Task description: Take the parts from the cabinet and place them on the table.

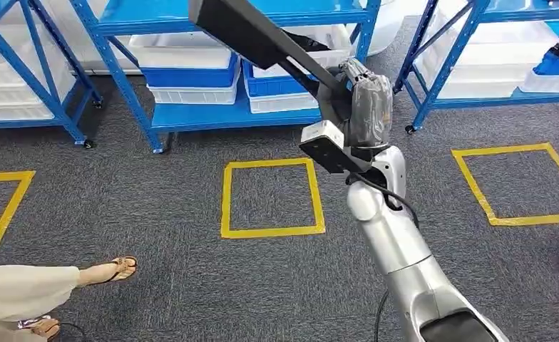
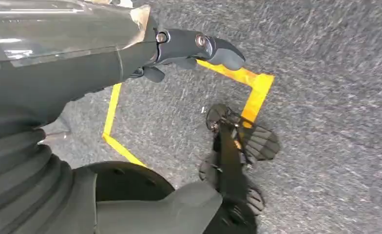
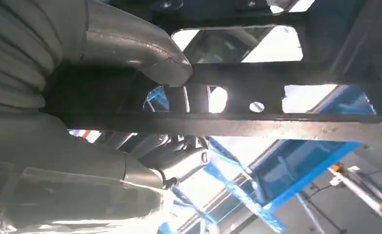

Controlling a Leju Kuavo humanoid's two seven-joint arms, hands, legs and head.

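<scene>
Grey carpet with yellow tape squares, blue racks behind. We see right hand raised, thumb and fingers wrapped around long black part. Left hand hangs empty, fingers loosely curled.

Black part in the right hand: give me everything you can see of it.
The black part is a long, flat, matte bar, metal by its look. The right hand grips its lower end, and it slants up and to the left in front of the blue rack. The right wrist view shows it as an open frame of bars with cut-out windows and a small round hole, the thumb lying across it. Its far end is out of the picture.
</scene>
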